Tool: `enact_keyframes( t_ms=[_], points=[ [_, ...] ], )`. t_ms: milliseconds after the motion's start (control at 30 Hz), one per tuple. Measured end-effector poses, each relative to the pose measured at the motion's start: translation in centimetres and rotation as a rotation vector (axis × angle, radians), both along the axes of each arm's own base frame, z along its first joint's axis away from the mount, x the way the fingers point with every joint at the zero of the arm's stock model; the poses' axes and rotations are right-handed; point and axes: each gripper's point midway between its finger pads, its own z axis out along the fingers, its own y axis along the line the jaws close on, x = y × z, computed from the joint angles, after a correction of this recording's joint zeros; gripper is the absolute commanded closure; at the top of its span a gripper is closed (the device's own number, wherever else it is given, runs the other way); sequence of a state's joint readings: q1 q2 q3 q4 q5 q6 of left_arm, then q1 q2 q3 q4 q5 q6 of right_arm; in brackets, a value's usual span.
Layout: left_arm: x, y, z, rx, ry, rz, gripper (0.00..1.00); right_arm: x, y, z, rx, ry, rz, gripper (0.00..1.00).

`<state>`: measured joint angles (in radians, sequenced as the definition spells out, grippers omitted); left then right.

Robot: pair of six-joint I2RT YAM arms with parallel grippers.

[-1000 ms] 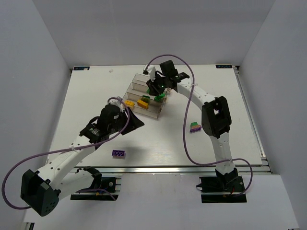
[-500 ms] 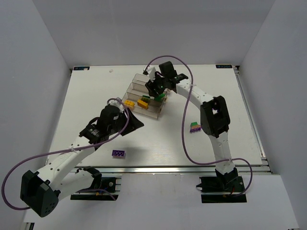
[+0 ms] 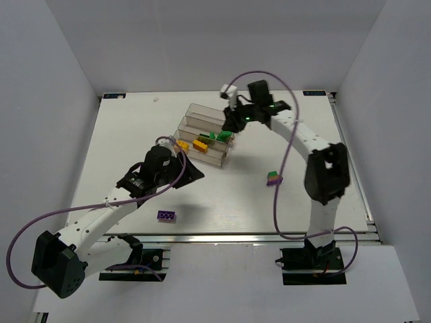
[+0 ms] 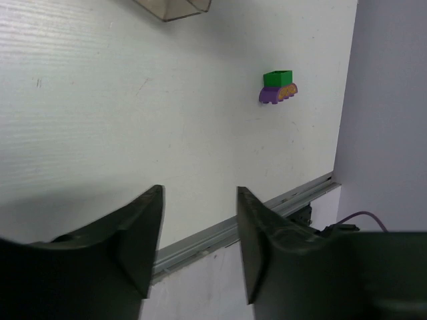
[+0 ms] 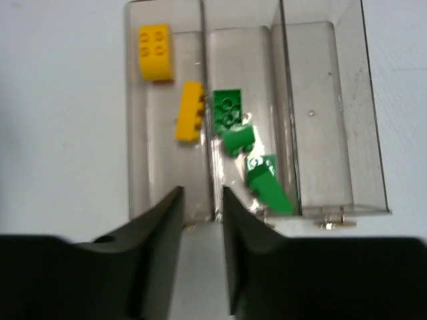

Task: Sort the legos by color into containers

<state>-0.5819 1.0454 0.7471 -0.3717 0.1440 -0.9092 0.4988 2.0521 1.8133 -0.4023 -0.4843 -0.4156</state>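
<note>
The three joined clear bins (image 3: pixel 192 120) stand at mid table. In the right wrist view the left bin (image 5: pixel 137 193) holds two yellow bricks (image 5: pixel 155 52), the middle bin (image 5: pixel 230 47) holds three green bricks (image 5: pixel 238 140), and the right bin (image 5: pixel 320 100) has nothing in it. My right gripper (image 5: pixel 201 200) is open and holds nothing, above the bins' right end. My left gripper (image 4: pixel 199 227) is open and holds nothing, above bare table near the bins (image 3: pixel 193 172). A purple brick (image 3: pixel 166 215) lies near the front. A green-on-purple stack (image 3: pixel 273 178) lies to the right, and also shows in the left wrist view (image 4: pixel 278 88).
The table's front metal rail (image 4: pixel 267 217) runs below the left gripper. White walls enclose the table on the left, back and right. A corner of the bins (image 4: pixel 173 7) shows at the top of the left wrist view.
My right gripper has drawn back to the right, away from above the middle bin, and its elbow has swung right. The left arm has shifted slightly.
</note>
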Motion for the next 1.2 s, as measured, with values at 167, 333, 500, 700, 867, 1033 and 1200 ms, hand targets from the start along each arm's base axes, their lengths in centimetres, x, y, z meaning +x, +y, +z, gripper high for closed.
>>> enact_keyframes(
  t_ms=[167,333,500,700,867,1033,1200],
  points=[
    [0.1,-0.8,0.6,-0.043,-0.037,-0.036,0.58,-6.3,-8.8,4.8,0.117,-0.006,0.052,0.74],
    [-0.2,-1.3,0.4,-0.064,-0.044,-0.065,0.46,-10.9,-14.7,4.4,0.088,0.005,-0.015,0.18],
    [-0.2,-1.6,0.7,-0.076,-0.058,-0.082,0.41,-14.6,-17.6,-1.0,-0.042,0.089,-0.067,0.11],
    [-0.3,-1.8,0.7,-0.084,-0.057,-0.100,0.40,-15.4,-21.5,-4.5,-0.190,0.135,-0.162,0.12],
    [-0.2,-1.9,0.7,-0.093,-0.067,-0.102,0.40,-14.8,-22.3,-4.8,-0.194,0.227,-0.267,0.11],
    [-0.7,-1.6,0.1,-0.091,-0.058,-0.100,0.40,-15.5,-22.2,-5.8,-0.177,0.363,-0.392,0.11],
    [-0.7,-1.6,0.2,-0.095,-0.059,-0.097,0.40,-15.7,-22.4,-6.8,-0.191,0.438,-0.544,0.11]
  ],
)
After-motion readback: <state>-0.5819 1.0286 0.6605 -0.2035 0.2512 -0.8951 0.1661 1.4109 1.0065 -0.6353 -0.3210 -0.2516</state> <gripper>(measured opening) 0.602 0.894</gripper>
